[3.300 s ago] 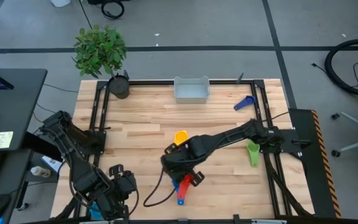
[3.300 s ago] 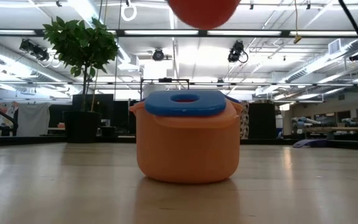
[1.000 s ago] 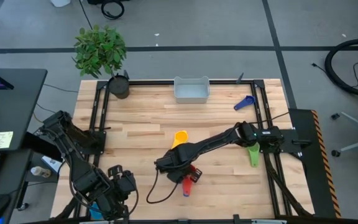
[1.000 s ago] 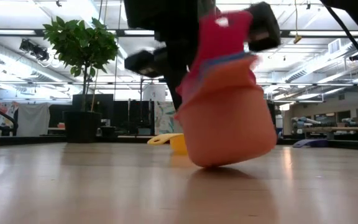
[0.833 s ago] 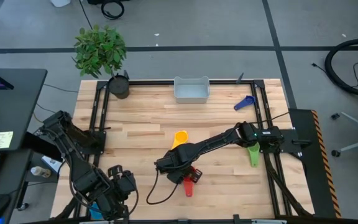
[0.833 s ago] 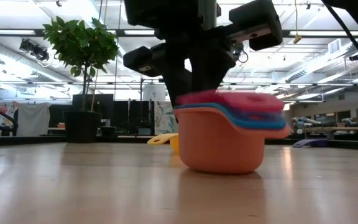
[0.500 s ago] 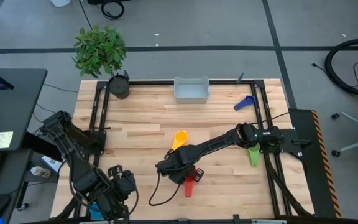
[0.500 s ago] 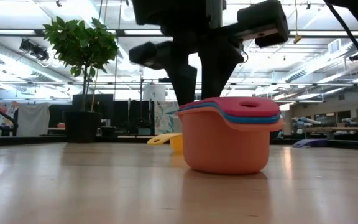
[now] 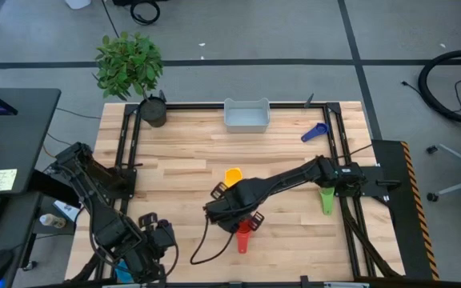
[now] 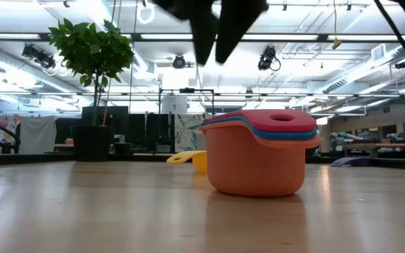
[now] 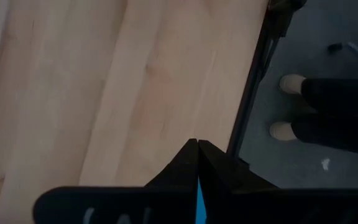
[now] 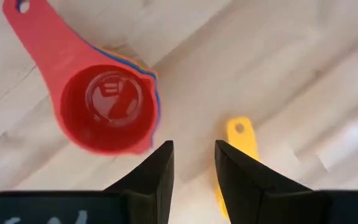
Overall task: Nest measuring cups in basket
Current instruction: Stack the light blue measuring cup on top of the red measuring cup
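A stack of nested measuring cups, red [image 12: 104, 106] inside blue inside orange [image 10: 257, 165], stands upright on its base on the table near the front middle [image 9: 242, 237]. My right gripper [image 12: 194, 163] hangs open just above and beside the stack [image 9: 237, 216], touching nothing; in the low view its fingers [image 10: 218, 28] are well above the stack. A yellow cup [image 9: 232, 174] lies just beyond. A green cup [image 9: 325, 198] and a blue cup [image 9: 314, 132] lie at the right. The basket [image 9: 246, 114] stands at the far edge. My left gripper [image 11: 197, 163] is shut at the near left corner.
A dark pot with a plant [image 9: 154, 110] stands at the far left corner. A black frame [image 9: 130, 144] runs around the table. In the left wrist view a person's shoes [image 11: 289, 106] show on the floor beyond the table edge.
My right gripper has set the tilted cup stack down upright, opened and let go of it, then risen clear above it. The stack has settled flat on its base and stays put.
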`<control>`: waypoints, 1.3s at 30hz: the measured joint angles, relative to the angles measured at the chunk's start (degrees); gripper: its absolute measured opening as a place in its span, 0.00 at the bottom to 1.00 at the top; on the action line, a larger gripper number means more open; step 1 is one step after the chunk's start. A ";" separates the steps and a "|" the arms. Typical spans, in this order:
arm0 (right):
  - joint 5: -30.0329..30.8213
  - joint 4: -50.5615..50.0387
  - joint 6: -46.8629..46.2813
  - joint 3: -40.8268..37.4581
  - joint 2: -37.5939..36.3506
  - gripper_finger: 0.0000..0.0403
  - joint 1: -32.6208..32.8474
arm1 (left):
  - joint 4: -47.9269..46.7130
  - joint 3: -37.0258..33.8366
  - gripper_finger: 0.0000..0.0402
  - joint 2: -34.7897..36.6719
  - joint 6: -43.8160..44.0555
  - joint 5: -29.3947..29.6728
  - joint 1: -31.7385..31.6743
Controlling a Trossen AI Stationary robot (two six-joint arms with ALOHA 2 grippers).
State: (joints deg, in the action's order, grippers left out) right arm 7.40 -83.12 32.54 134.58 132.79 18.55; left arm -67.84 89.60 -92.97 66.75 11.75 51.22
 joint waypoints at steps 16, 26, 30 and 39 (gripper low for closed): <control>4.98 -0.87 -27.19 0.25 -20.08 0.30 3.79 | -0.83 0.00 0.01 0.00 8.02 -9.03 3.74; 5.00 -0.76 -31.83 0.25 -28.47 0.30 6.60 | -1.45 0.00 0.03 0.00 50.67 -5.51 13.85; 5.02 -0.69 -29.82 0.25 -29.24 0.30 7.01 | -1.36 0.00 0.08 0.00 59.25 -1.73 16.46; 5.00 -1.04 -26.18 0.23 -28.82 0.24 6.99 | 0.29 0.01 0.18 -0.10 57.65 -1.08 16.46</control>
State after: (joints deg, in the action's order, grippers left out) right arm 12.40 -84.16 6.36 134.80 103.96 25.54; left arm -67.55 89.61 -93.07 124.41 10.67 67.68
